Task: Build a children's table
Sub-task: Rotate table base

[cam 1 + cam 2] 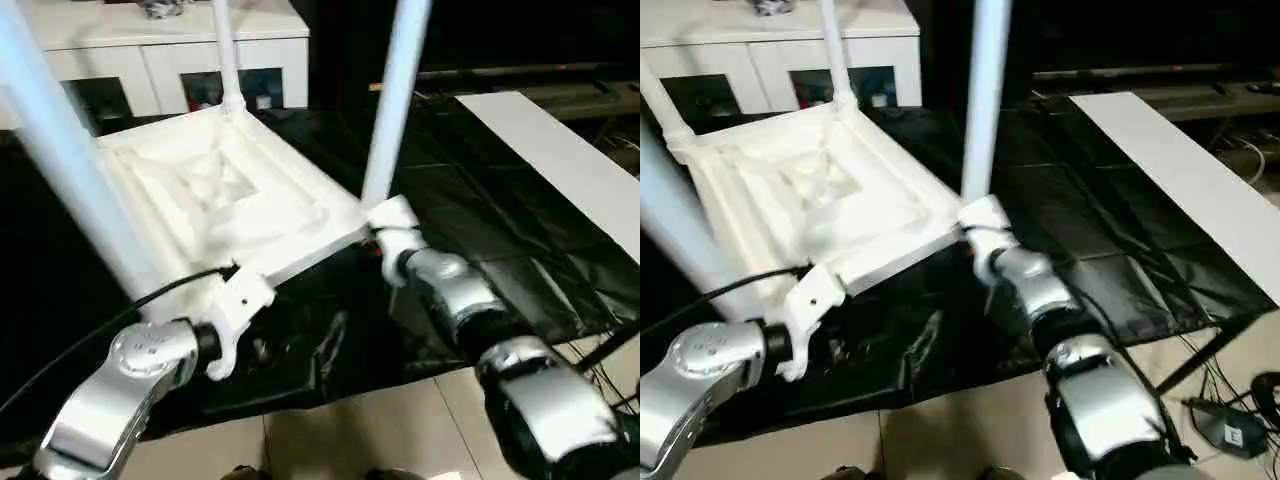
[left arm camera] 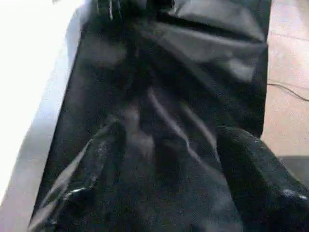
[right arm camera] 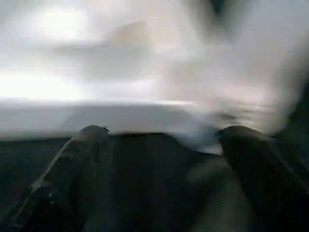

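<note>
A white square tabletop (image 1: 225,205) lies upside down in the upper left and centre of the head views, its ribbed underside facing up, resting on a black sheet (image 1: 470,240) spread over the work surface. Legs stand up from its corner sockets: one thick and close along the left edge (image 1: 60,150), one thinner at the far corner near the top centre (image 1: 226,55), and one at the right corner rising out of the top of the frame (image 1: 398,95); the right eye view also shows part of a fourth at the far left corner (image 1: 662,105). The left gripper (image 2: 169,159) sits at the lower left, beside the tabletop's near edge; its wrist view shows two black fingers well apart with only black sheet between them, so it holds nothing. The right gripper (image 3: 161,145) is at centre right, just at the corner below the right leg; its jaws are wide, with the tabletop's white edge just beyond them and nothing held. A white cabinet (image 1: 150,50) stands along the top left, and a long white board (image 1: 570,165) lies at the upper right. Assembly looks almost finished. The likely next move is to grasp the table at two edges and turn it onto its legs, which calls for a firm, balanced hold.
</note>
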Available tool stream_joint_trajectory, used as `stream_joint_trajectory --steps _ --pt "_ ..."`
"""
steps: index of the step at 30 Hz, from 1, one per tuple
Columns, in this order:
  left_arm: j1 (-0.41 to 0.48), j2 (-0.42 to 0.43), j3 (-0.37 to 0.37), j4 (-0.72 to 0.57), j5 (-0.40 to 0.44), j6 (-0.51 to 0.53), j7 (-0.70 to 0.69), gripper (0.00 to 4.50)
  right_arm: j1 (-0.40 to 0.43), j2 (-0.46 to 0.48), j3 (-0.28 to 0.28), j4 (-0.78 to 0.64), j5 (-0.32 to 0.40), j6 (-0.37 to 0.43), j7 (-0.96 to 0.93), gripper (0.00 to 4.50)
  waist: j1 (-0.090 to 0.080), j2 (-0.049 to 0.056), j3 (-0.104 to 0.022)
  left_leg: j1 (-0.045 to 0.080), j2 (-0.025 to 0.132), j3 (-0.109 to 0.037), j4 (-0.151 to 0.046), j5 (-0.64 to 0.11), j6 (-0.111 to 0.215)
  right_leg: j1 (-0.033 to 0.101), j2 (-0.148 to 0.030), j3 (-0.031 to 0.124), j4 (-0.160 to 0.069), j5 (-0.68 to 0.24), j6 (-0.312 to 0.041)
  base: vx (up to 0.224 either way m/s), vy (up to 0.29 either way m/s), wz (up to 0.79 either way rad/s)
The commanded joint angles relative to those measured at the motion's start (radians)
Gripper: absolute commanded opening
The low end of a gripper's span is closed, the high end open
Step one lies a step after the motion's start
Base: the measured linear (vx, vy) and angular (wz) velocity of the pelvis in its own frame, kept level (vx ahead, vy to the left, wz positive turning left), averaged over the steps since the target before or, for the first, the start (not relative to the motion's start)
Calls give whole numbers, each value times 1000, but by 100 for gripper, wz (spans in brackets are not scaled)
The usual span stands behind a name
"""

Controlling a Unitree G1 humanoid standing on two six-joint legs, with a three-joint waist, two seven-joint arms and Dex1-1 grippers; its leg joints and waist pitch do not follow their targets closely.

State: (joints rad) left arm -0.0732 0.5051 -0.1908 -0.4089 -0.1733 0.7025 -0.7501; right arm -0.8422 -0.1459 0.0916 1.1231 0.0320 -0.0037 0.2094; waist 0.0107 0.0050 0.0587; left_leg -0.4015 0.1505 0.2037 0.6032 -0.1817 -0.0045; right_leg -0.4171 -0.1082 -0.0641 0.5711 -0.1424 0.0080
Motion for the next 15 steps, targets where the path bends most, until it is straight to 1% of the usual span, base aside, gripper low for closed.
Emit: stream_joint_trajectory --steps 1,2,3,4,5,6,7,8,9,10,11,12,13,14,15 --pt "0 7 14 -25 -7 10 8 361 -28 -19 -47 28 15 -54 -106 418 -5 5 -55 61 68 -47 -91 -598 -105 -1 -34 27 -79 -549 -108 0 0 0" --pt "17 2 34 -33 -25 -2 8 375 -34 -40 -72 50 20 -100 -173 418 -11 -7 -55 53 67 -49 -92 -605 -100 6 -32 23 -78 -549 -99 0 0 0" --pt "25 0 43 -37 -35 -6 8 386 -36 -47 -78 60 20 -116 -194 418 -12 -3 -55 45 67 -52 -95 -596 -99 12 -39 24 -74 -558 -93 0 0 0" --pt "25 0 43 -37 -35 -6 8 392 -36 -47 -78 61 20 -116 -194 418 -13 -2 -57 42 67 -53 -93 -592 -99 14 -41 24 -73 -562 -91 0 0 0" --pt "31 0 53 -33 -41 -23 4 396 -36 -52 -83 65 22 -126 -197 418 -17 -9 -56 39 64 -53 -91 -591 -92 13 -41 23 -77 -581 -84 0 0 0" --pt "50 -7 77 -23 -56 -60 -4 396 -31 -52 -100 65 42 -137 -158 418 -20 -11 -59 41 63 -52 -87 -592 -85 11 -42 23 -81 -592 -79 0 0 0" --pt "65 -9 95 -13 -66 -93 -11 407 -33 -49 -116 80 56 -155 -123 418 -20 -11 -58 40 64 -53 -86 -590 -84 11 -44 23 -81 -596 -80 0 0 0" --pt "84 -10 116 1 -77 -129 -22 422 -27 -45 -124 81 67 -173 -76 418 -27 -14 -58 33 64 -55 -86 -586 -77 15 -45 22 -82 -601 -80 0 0 0" --pt "106 -10 140 12 -98 -151 -39 430 -14 -42 -126 71 73 -194 -29 418 -33 -12 -57 29 64 -57 -87 -594 -71 16 -45 20 -82 -606 -83 0 0 0" --pt "106 -10 140 12 -98 -151 -39 434 -14 -42 -126 71 73 -194 -29 418 -37 -14 -57 26 65 -58 -88 -593 -70 18 -46 20 -83 -608 -84 0 0 0" --pt "148 0 179 40 -122 -199 -71 437 17 -34 -127 41 80 -220 57 418 -39 -11 -57 26 66 -60 -88 -598 -69 18 -46 19 -81 -613 -89 0 0 0" --pt "148 0 179 40 -122 -199 -71 444 17 -34 -127 41 80 -220 57 418 -42 -13 -56 23 67 -61 -89 -599 -65 17 -46 20 -82 -617 -91 0 0 0" --pt "176 9 201 55 -135 -230 -97 444 44 -32 -124 8 90 -236 111 418 -42 -10 -56 27 67 -62 -89 -605 -65 14 -44 20 -82 -618 -94 0 0 0" --pt "188 13 211 62 -141 -245 -108 444 59 -32 -120 -11 93 -241 133 418 -40 -11 -56 33 67 -58 -88 -611 -61 9 -44 23 -87 -620 -97 0 0 0" --pt "212 15 236 71 -162 -263 -132 444 99 -35 -108 -71 109 -241 184 418 -36 -9 -56 36 68 -57 -90 -604 -57 8 -42 26 -87 -604 -105 0 0 0"
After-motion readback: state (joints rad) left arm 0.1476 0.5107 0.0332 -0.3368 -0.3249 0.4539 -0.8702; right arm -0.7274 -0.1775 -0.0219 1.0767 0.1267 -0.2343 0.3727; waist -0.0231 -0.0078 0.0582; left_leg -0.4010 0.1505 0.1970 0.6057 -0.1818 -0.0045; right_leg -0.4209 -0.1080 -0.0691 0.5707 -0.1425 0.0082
